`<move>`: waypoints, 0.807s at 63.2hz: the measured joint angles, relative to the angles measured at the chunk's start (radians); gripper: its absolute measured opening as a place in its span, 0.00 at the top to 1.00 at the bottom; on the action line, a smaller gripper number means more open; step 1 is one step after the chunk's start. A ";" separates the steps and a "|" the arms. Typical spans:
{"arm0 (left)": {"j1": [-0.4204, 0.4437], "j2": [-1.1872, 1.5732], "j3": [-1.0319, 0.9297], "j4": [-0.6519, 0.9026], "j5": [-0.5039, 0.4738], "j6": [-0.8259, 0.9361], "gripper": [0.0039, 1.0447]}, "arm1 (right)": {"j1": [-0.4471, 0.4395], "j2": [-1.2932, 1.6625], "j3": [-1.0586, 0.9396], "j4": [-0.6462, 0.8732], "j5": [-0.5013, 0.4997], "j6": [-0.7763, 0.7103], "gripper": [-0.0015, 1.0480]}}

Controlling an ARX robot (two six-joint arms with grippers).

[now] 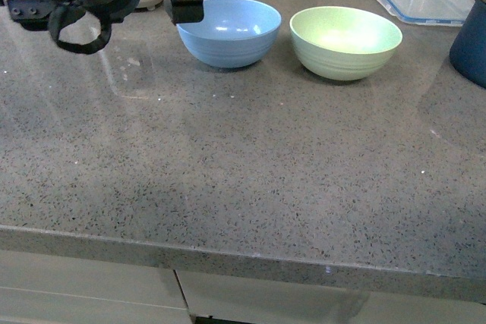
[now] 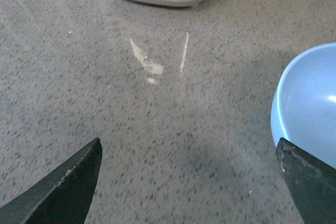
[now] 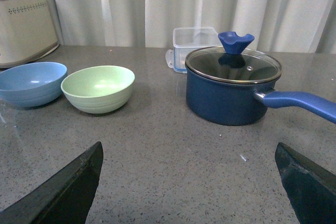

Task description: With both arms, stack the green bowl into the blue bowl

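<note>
Left gripper (image 2: 189,142), jaws apart, is held beside the blue bowl (image 1: 228,32); its rim should be straddled squarely, the green bowl (image 1: 345,42) left to the likewise spread right gripper (image 3: 188,145).

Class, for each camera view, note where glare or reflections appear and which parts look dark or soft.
Front view: pale streaky glare on the countertop left of the blue bowl. Left wrist view: bright V-shaped reflection on it; end effector fingertips dark, soft-edged. Right wrist view: bright curtains behind; glass lid shows reflections.
</note>
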 joint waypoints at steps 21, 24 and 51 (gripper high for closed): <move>-0.052 -0.097 -0.164 0.050 -0.026 0.016 0.06 | 0.000 0.000 0.000 0.000 0.000 0.000 0.10; -0.050 -0.097 -0.164 0.051 -0.026 0.017 0.06 | 0.000 0.000 0.000 0.000 0.000 0.000 0.10; 0.064 -0.231 -0.576 0.832 0.297 0.239 0.49 | 0.000 0.000 0.000 0.000 0.000 0.000 0.10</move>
